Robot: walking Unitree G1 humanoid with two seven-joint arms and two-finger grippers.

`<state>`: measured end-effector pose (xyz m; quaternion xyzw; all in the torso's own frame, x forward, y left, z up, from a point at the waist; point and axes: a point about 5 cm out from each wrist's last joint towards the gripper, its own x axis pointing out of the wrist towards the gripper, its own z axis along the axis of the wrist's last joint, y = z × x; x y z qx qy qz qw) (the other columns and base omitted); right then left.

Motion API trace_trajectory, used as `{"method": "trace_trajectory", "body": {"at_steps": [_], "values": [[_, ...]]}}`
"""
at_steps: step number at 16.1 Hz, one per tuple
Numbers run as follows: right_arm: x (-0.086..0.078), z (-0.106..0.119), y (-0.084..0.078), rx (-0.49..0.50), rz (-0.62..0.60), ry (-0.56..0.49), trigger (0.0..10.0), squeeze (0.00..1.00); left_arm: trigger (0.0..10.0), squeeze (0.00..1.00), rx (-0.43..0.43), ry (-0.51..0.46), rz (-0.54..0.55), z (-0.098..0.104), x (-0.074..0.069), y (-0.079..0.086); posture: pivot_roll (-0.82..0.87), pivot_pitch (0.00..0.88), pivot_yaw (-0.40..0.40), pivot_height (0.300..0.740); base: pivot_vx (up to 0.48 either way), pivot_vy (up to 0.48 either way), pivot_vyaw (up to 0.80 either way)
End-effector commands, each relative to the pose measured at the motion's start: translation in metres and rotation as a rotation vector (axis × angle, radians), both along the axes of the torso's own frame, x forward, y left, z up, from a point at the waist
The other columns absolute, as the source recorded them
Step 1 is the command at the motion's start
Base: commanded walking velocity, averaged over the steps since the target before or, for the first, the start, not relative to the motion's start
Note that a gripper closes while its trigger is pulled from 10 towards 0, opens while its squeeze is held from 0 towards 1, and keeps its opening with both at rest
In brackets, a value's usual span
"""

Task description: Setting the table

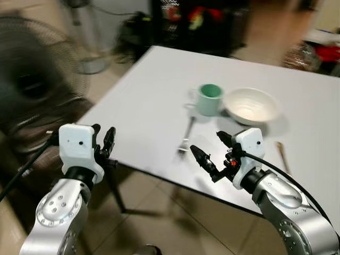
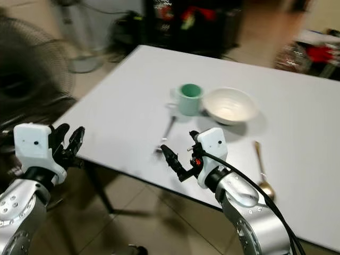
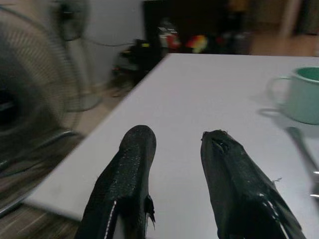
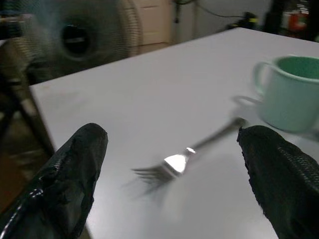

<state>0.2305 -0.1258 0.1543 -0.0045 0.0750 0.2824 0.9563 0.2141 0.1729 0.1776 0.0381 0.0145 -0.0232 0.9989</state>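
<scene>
A white surface [image 1: 149, 106] is being looked down on from the head views. A green mug [image 1: 209, 99] is being seen near the middle of it, standing upright, with its handle pointing to 9 o'clock. A white bowl [image 1: 252, 105] is being seen just beside the mug, at 3 o'clock from it. A silver fork [image 1: 186, 137] is lying flat at 6 o'clock from the mug, with its prongs pointing toward the near edge of the surface. A spoon [image 2: 260, 167] is lying at 5 o'clock from the bowl, close to the near edge.

The right gripper [image 1: 211, 151] is being held over the near edge, at 4 o'clock from the fork. Its fingers [image 4: 75, 174] are being kept wide apart, and nothing is being gripped. In the right wrist view, the fork is being seen between the two fingers, but it is not being touched.

The left gripper [image 1: 104, 144] is being held off the surface, past its left corner, well apart from the fork. Its fingers [image 3: 127, 179] are being kept a little apart, with nothing between them.

A big fan [image 1: 37, 85] is being seen on the floor at 9 o'clock. It is blurred.
</scene>
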Motion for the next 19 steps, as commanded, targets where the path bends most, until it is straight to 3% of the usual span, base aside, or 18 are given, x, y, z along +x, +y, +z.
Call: {"method": "trace_trajectory", "body": {"at_steps": [1,19], "values": [[-0.0005,-0.0012,0.0010,0.011,0.012,0.004,10.0,0.00,10.0,0.00,0.013,-0.011,0.003,0.0020,-0.0028,-0.0016,0.05,0.000,0.044,0.740,0.000,0.000,0.80],[0.0023,-0.0063,0.0034,0.039,0.023,0.038,10.0,0.00,10.0,0.00,0.027,0.009,0.071,0.0022,-0.0037,0.0060,0.06,0.000,0.046,0.740,0.000,0.000,0.80]]}}
